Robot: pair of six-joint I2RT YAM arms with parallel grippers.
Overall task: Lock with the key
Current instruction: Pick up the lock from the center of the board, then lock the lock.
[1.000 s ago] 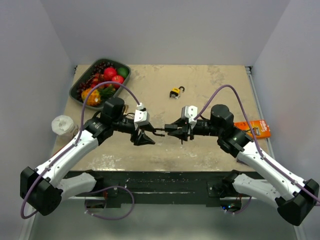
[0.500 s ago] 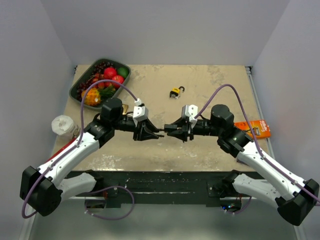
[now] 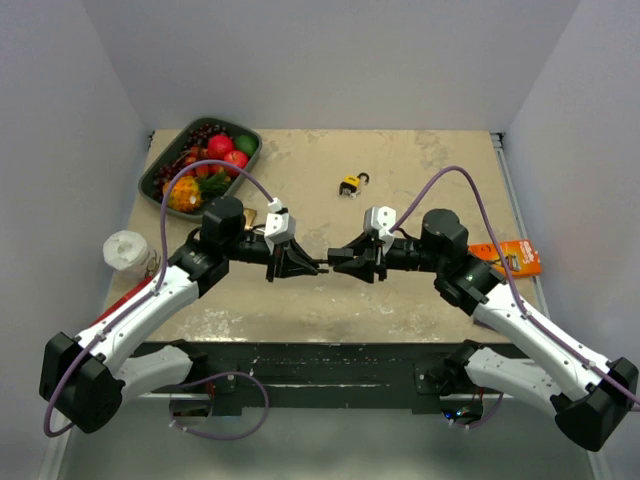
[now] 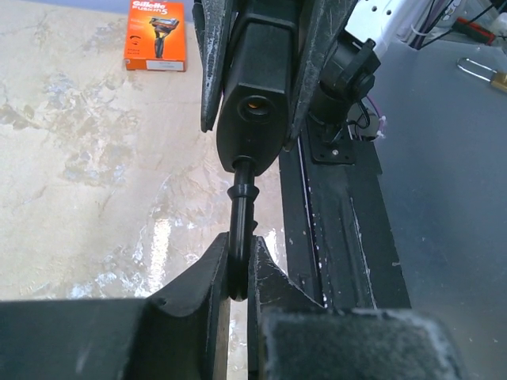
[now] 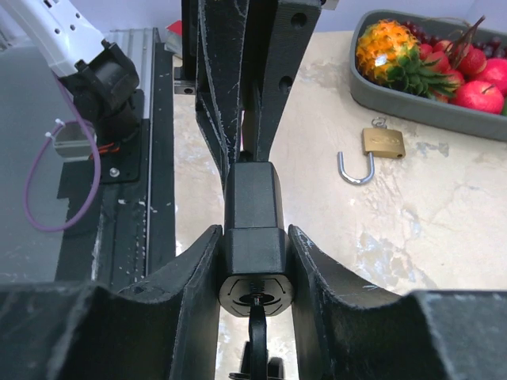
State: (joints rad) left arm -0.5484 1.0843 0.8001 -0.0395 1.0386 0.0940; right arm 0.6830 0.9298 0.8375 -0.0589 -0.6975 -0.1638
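A black lock (image 5: 253, 206) hangs above the table, with my right gripper (image 5: 253, 233) shut on its body. A black key (image 5: 255, 340) sits in the keyhole on the end that faces my right wrist. From the opposite end of the lock (image 4: 257, 95) a thin black stem (image 4: 240, 214) sticks out, and my left gripper (image 4: 238, 257) is shut on it. In the top view my left gripper (image 3: 305, 263) and right gripper (image 3: 340, 265) meet tip to tip over the table's near middle.
A grey tray (image 3: 155, 180) of fruit stands at the back left, with an open brass padlock (image 5: 383, 142) near it. A small yellow padlock (image 3: 351, 184) lies behind the grippers. An orange razor box (image 3: 515, 258) sits at the right edge, a white roll (image 3: 125, 248) at the left.
My left gripper has moved right to the lock and closed its jaws on the black stem. The right gripper has kept its hold on the lock and barely moved.
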